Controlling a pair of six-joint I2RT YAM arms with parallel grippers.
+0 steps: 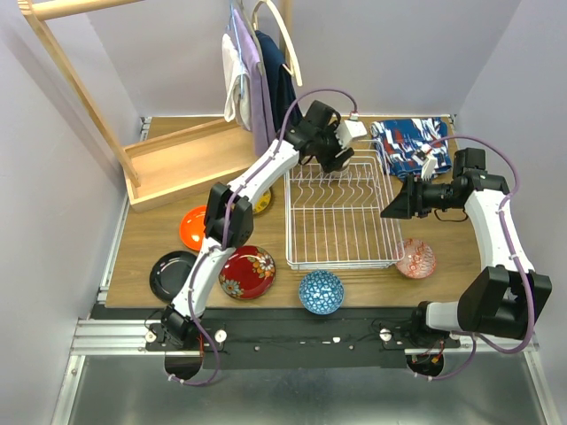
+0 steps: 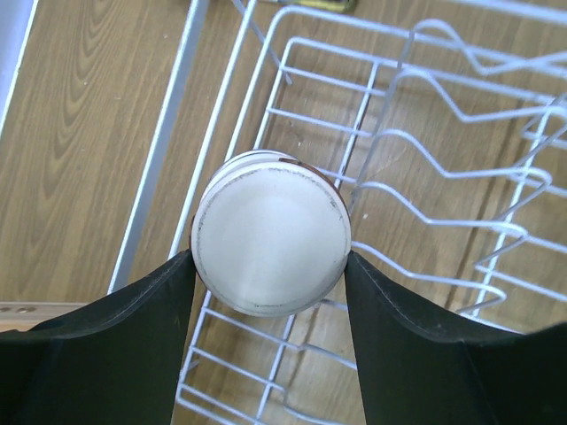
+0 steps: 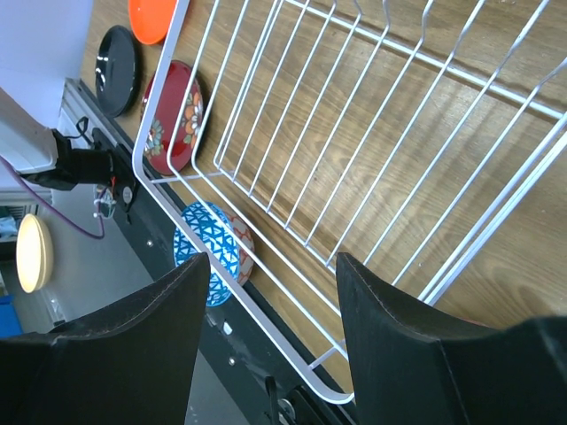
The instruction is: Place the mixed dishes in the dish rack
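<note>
My left gripper (image 1: pixel 335 161) is over the far end of the white wire dish rack (image 1: pixel 341 221). In the left wrist view it (image 2: pixel 270 261) is shut on a grey-beige cup (image 2: pixel 270 232), held above the rack's wires (image 2: pixel 425 168); the cup is partly hidden in the top view. My right gripper (image 1: pixel 390 211) is open and empty over the rack's right rim, as the right wrist view (image 3: pixel 270 266) shows. On the table lie an orange plate (image 1: pixel 190 227), a black plate (image 1: pixel 171 274), a red floral plate (image 1: pixel 247 271), a blue bowl (image 1: pixel 321 292) and a pink bowl (image 1: pixel 415 258). A yellow-patterned plate (image 1: pixel 263 202) is partly hidden under the left arm.
A blue-red patterned cloth (image 1: pixel 409 146) lies behind the rack at the right. A wooden frame (image 1: pixel 177 164) with hanging clothes (image 1: pixel 257 71) stands at the back left. The right wrist view shows the rack's near rim (image 3: pixel 266 266) and the blue bowl (image 3: pixel 205 252) by the table's front edge.
</note>
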